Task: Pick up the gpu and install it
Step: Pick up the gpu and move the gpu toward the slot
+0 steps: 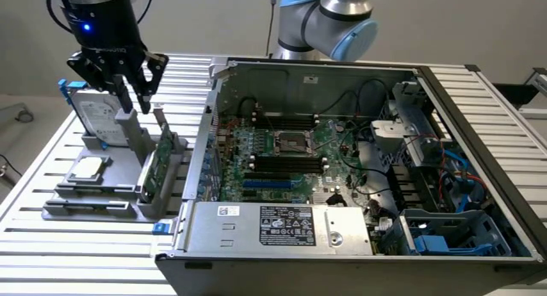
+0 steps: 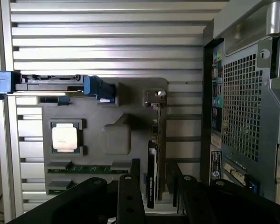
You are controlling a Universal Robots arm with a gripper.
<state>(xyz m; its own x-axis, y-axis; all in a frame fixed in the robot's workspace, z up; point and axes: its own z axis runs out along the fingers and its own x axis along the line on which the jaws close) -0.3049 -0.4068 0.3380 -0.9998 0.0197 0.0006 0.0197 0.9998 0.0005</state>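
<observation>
The gpu (image 1: 156, 160) stands on edge in a slot of the grey holder (image 1: 102, 203), green board face showing, on the exterior view's left beside the open computer case (image 1: 478, 116). My gripper (image 1: 137, 109) hangs open above the holder's far end, clear of the card, with nothing between its fingers. In the wrist view the gpu (image 2: 152, 158) appears edge-on as a thin dark strip, its metal bracket (image 2: 155, 95) at the far end. The gripper (image 2: 159, 189) straddles the card's line from above, one finger (image 2: 129, 196) on each side.
A silver hard drive with blue rails (image 1: 92, 116) stands at the holder's back, and a small square silver chip (image 1: 89, 169) lies in a pocket. Inside the case the motherboard (image 1: 282, 156) shows blue expansion slots (image 1: 266, 181). The case wall (image 2: 245, 102) rises close beside the holder.
</observation>
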